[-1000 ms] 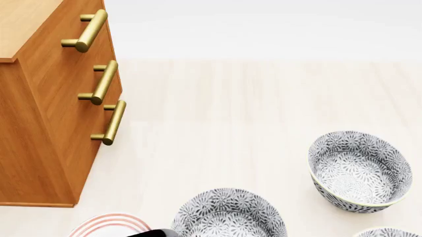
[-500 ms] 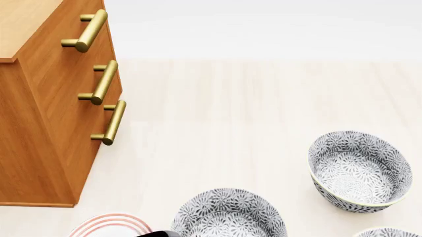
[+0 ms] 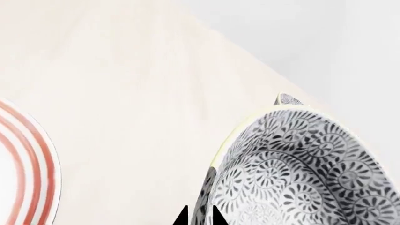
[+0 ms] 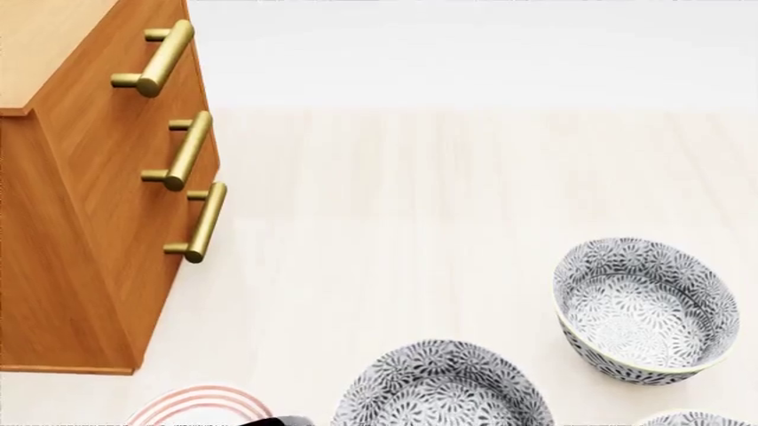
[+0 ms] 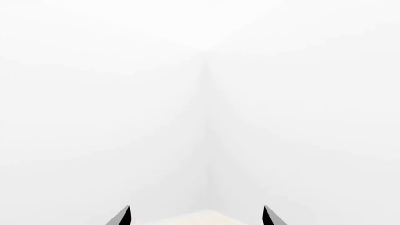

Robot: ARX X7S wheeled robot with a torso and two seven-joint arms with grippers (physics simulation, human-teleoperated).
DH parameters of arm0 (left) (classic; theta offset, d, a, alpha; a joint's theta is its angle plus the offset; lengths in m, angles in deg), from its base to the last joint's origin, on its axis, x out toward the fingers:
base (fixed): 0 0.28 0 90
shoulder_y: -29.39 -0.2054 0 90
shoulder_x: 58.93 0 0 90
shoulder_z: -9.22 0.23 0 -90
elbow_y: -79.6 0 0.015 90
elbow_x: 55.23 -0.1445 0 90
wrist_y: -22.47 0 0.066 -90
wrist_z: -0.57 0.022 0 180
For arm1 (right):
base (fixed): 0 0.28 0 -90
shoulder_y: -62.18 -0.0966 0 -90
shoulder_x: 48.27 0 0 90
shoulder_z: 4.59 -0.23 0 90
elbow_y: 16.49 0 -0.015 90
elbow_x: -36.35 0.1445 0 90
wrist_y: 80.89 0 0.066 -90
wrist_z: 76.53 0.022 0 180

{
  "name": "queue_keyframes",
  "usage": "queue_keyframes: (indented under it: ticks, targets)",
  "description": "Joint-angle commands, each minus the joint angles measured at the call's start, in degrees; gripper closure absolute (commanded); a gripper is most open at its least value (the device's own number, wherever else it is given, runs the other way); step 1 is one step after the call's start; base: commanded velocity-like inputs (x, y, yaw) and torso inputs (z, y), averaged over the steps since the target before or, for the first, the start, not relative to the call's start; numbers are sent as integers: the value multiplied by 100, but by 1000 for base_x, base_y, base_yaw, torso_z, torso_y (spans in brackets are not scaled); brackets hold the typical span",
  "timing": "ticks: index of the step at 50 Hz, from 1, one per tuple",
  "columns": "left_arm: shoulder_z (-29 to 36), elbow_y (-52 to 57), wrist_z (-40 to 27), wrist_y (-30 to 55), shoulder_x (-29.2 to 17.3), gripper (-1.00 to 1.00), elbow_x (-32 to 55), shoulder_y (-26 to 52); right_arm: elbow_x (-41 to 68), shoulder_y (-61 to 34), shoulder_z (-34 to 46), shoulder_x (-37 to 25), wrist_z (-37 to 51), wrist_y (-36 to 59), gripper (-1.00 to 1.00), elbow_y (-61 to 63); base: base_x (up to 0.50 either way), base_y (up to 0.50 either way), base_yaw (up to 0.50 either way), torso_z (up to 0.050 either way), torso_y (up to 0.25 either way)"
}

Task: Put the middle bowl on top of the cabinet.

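The middle bowl (image 4: 441, 383) is sitting low in the head view, between the red-ringed plate (image 4: 195, 404) and another patterned bowl (image 4: 643, 306), well apart from the cabinet (image 4: 89, 191). The left tool (image 3: 200, 216) is gripping its rim with narrow tips. The right tool (image 5: 196, 216) is spreading wide, holding nothing, facing blank white walls.

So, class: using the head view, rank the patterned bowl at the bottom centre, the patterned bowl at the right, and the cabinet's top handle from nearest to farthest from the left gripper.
From the left gripper:
1. Middle bowl, right beside it, bottom centre.
2. Right bowl, further right.
3. Top handle, on the cabinet, upper left.
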Motion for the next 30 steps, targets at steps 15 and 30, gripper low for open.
queue_keyframes:
  ticks: [15,30]
  targets:
    - [105,546,97,-216,-226,100,112,51,-102,-80,89,31,34,71,-100,44,0,0,0,25,250]
    - [241,1240,81,-137,-437,100,246,47,-194,-118,171,54,81,165,-100,125,0,0,0,25,250]
